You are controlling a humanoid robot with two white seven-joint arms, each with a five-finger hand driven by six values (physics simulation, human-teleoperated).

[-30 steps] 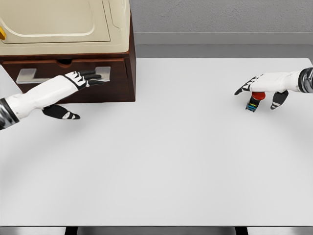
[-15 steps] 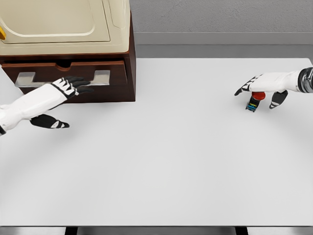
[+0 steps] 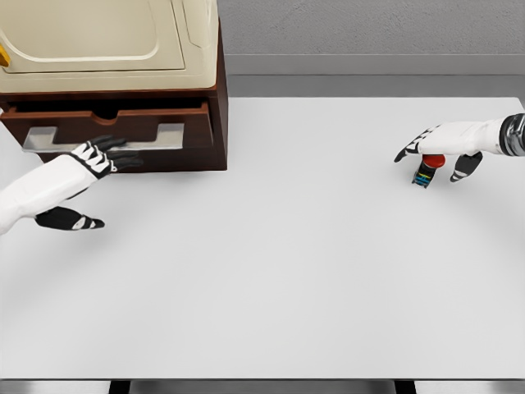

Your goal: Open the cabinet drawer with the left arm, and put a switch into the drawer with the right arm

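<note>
Left hand (image 3: 97, 155) is at the drawer (image 3: 111, 127) front of the cabinet (image 3: 215, 123), top left of the white surface (image 3: 279, 263). Its dark fingers (image 3: 115, 141) lie extended along the flat grey handle plate (image 3: 102, 138), touching or just over it; can't tell if they hook anything. The thumb hangs below, apart from the fingers. Nothing visibly clamped, so fingers read as relaxed-straight, not curled. Drawer sits partly pulled out: a dark gap shows above its front panel. A cream appliance (image 3: 107, 41) sits on top of the cabinet.

Right hand (image 3: 440, 148) is at the far right edge of the surface, well apart from the cabinet. Switch (image 3: 427, 170) is directly under its palm: red button on top, dark body with coloured markings below, tilted slightly. Fingers point left and splay above the switch, with the thumb down on the right side of it. The red top touches or nearly touches the palm underside. Can't tell whether the switch is pinched or just sitting on the surface beneath the hand; no finger clearly wraps it.
</note>
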